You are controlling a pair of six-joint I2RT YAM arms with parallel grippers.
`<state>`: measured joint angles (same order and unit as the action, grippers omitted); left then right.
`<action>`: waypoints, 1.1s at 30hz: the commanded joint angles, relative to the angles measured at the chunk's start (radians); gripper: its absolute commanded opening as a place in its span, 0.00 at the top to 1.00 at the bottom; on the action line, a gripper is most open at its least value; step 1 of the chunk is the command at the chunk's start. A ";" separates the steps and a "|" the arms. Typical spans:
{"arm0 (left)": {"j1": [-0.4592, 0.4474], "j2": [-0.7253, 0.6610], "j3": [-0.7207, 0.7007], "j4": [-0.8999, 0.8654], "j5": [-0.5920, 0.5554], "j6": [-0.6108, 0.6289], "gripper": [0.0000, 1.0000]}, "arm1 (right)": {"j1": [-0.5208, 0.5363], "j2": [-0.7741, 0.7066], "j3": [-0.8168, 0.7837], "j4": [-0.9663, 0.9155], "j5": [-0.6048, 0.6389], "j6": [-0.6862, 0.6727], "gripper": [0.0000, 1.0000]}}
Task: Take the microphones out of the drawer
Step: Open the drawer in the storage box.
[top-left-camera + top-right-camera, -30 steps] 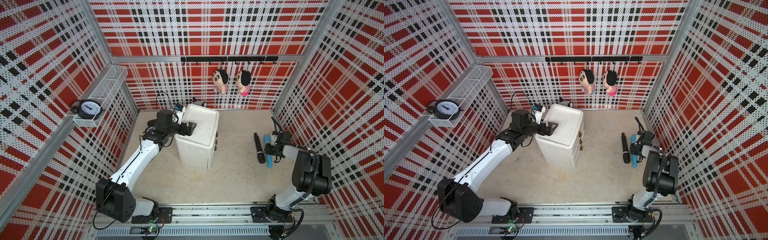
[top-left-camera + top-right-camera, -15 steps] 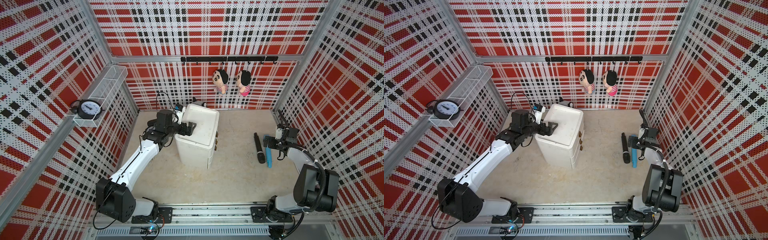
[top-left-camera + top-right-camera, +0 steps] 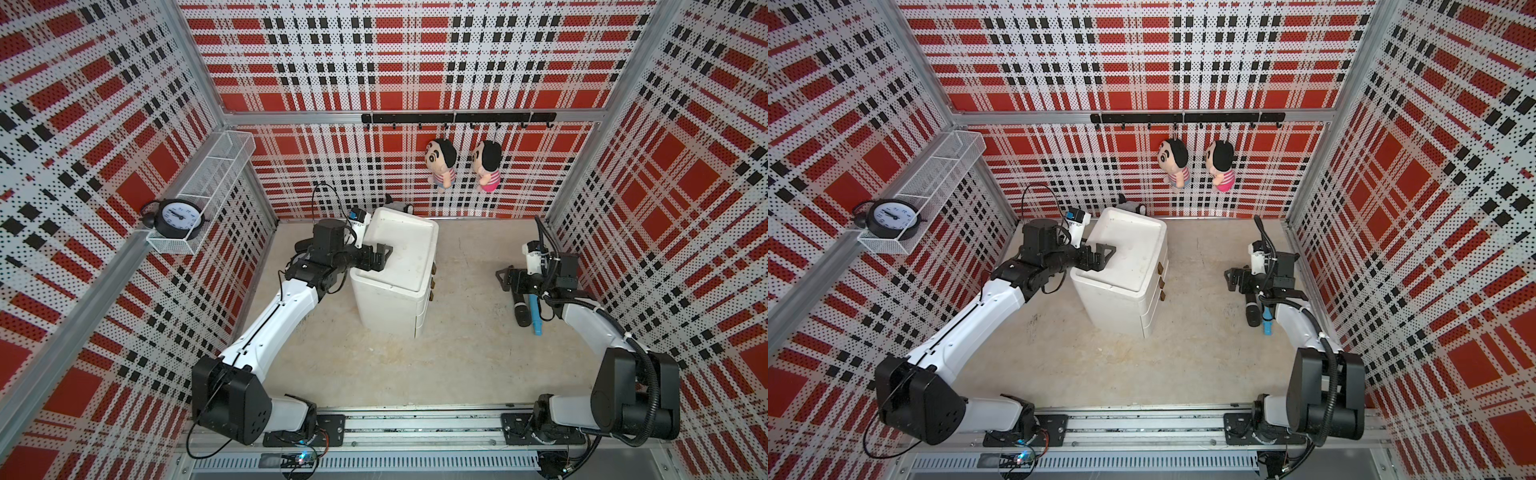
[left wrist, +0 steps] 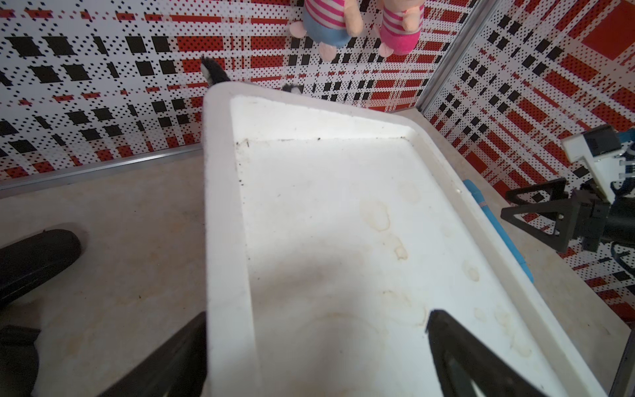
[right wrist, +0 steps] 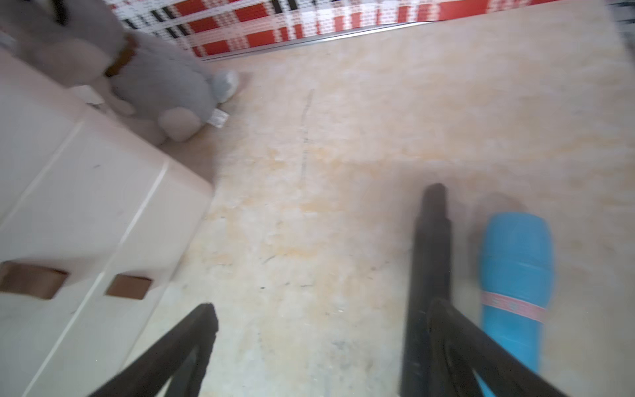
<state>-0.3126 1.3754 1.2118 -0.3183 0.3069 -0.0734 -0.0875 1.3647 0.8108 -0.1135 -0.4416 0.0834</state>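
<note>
I have the microphone (image 3: 522, 311) lying flat on the desk (image 3: 457, 357), out on the right side and well apart from the drawers (image 3: 386, 307); both top views show it there. A blue tube (image 3: 536, 320) lies just beside it, parallel, on the side nearer the right wall. The right wrist view is blurred, but it shows the two side by side with a narrow strip of desk between them.

My right gripper (image 3: 502, 281) hangs over the end of the microphone nearer the back wall, its jaws spread wide and holding nothing. In the wrist view one finger (image 5: 438, 319) crosses in front of the black handle and the other finger (image 5: 199, 330) is over bare desk. I cannot tell whether that first finger touches the microphone.

My left gripper (image 3: 382, 258) is at the top of the drawers with its jaws spread, pinching nothing. They straddle the raised rim, one finger (image 4: 178, 350) outside the wall and the other (image 4: 443, 330) over the stained tray top.

The three drawer fronts look flush in the top views. A grey plush (image 5: 161, 86) sits behind the drawers by the back wall, two dolls (image 3: 442, 164) hang from a rail, and a clock (image 3: 178, 216) stands in a wire basket on the left wall
</note>
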 commanded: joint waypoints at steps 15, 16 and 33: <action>0.001 -0.016 -0.017 0.024 0.021 0.011 0.02 | 0.287 0.255 -0.047 0.408 -0.245 0.207 0.13; 0.001 -0.016 -0.018 0.025 0.021 0.012 0.02 | 0.288 0.270 -0.051 0.447 -0.286 0.228 0.16; -0.003 -0.013 -0.020 0.024 0.016 0.013 0.02 | 0.369 0.439 -0.039 0.782 -0.463 0.436 0.41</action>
<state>-0.3130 1.3735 1.2064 -0.3092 0.3069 -0.0746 0.2783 1.7855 0.7704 0.5529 -0.8631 0.4702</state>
